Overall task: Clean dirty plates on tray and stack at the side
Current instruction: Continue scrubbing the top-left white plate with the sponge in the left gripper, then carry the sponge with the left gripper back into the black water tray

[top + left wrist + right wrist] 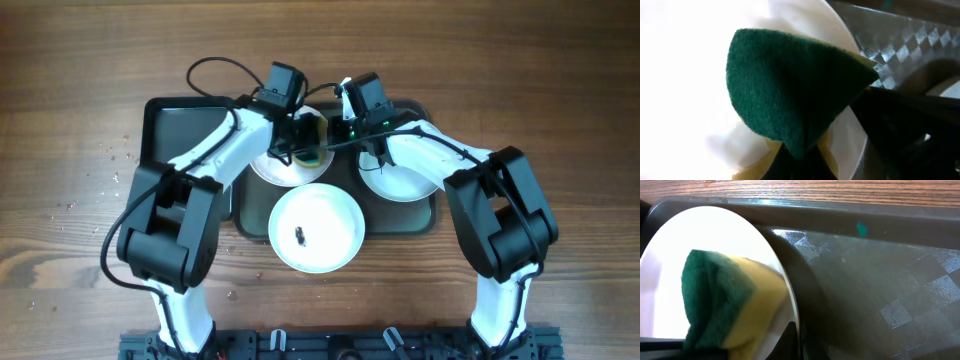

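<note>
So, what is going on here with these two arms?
The left arm's fingers hold a green-and-yellow sponge on the back-left plate on the tray. The right arm's fingers are shut beside that plate's rim; a grip is not clear. The front plate shows a dark smear.

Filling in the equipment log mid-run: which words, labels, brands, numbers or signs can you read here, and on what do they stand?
None can be read in any view.
The plates, tray, sponge, left arm and right arm show no print.
The checkered patches on the tray floor are a pattern, not lettering; the green speck on its wall is no sign.
</note>
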{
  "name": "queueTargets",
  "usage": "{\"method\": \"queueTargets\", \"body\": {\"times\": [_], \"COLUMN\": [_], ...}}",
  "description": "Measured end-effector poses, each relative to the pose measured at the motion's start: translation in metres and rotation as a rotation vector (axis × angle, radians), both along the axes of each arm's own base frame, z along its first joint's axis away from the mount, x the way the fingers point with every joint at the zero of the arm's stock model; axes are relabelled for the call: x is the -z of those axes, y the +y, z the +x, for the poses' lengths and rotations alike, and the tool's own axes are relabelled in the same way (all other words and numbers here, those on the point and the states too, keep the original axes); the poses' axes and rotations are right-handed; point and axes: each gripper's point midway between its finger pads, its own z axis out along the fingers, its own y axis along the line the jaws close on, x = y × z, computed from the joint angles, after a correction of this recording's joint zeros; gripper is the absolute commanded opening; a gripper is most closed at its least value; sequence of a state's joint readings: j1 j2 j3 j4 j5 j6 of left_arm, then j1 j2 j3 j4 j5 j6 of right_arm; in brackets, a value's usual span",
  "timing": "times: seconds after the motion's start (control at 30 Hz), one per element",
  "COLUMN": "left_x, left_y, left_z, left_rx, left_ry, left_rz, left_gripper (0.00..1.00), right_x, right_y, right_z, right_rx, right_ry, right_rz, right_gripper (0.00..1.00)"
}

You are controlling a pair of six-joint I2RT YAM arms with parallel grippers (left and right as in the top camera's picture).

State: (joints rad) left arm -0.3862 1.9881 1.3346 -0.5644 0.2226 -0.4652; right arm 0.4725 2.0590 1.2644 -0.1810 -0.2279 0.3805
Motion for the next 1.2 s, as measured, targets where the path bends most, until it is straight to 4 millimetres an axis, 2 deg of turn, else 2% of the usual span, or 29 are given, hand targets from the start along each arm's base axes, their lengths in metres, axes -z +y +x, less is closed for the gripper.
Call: {"method": "queueTargets", "body": {"times": [0.13, 0.27, 0.4, 0.5, 0.6, 0.7, 0.83, 0.9, 1.03, 1.2], "left_x": [-0.002, -0.023, -0.071, -0.108, -0.124, -0.118, -0.104, -0.095, -0.060, -0.015], "left_y": [0.003, 0.021, 0.060, 0.104, 0.147, 0.183, 0.210, 0.215, 0.215, 0.223], "left_z": [0.002, 0.010, 0.021, 0.021, 0.014, 0.001, -0.010, -0.012, -0.015, -0.036], "left_rx": [-0.009, -0.052, -0.146, -0.247, -0.342, -0.392, -0.396, -0.379, -0.332, -0.320], "left_ry": [-0.002, -0.044, -0.141, -0.202, -0.199, -0.142, -0.085, -0.077, -0.067, 0.010], "left_rz": [-0.007, 0.000, 0.024, 0.050, 0.085, 0.133, 0.181, 0.196, 0.216, 0.281], "left_gripper": [0.04, 0.04, 0.04, 0.04, 0.04, 0.04, 0.04, 0.04, 0.06, 0.05], "right_x": [0.000, 0.000, -0.001, -0.001, -0.001, -0.001, -0.001, -0.001, -0.001, -0.001], "right_y": [0.000, 0.000, 0.000, 0.000, 0.000, 0.000, 0.000, 0.000, 0.000, 0.001], "right_z": [0.000, 0.000, 0.001, 0.001, 0.001, 0.001, 0.001, 0.001, 0.001, 0.001], "right_rx": [0.000, 0.000, -0.001, -0.001, -0.001, 0.000, -0.003, -0.003, -0.003, -0.003], "right_ry": [-0.001, -0.002, -0.003, -0.003, -0.003, -0.003, -0.005, -0.005, -0.006, -0.008], "right_rz": [0.000, 0.001, 0.002, 0.002, 0.002, 0.001, 0.000, 0.000, 0.001, 0.002], "right_gripper": [0.05, 0.05, 0.05, 0.06, 0.06, 0.09, 0.09, 0.09, 0.09, 0.09]}}
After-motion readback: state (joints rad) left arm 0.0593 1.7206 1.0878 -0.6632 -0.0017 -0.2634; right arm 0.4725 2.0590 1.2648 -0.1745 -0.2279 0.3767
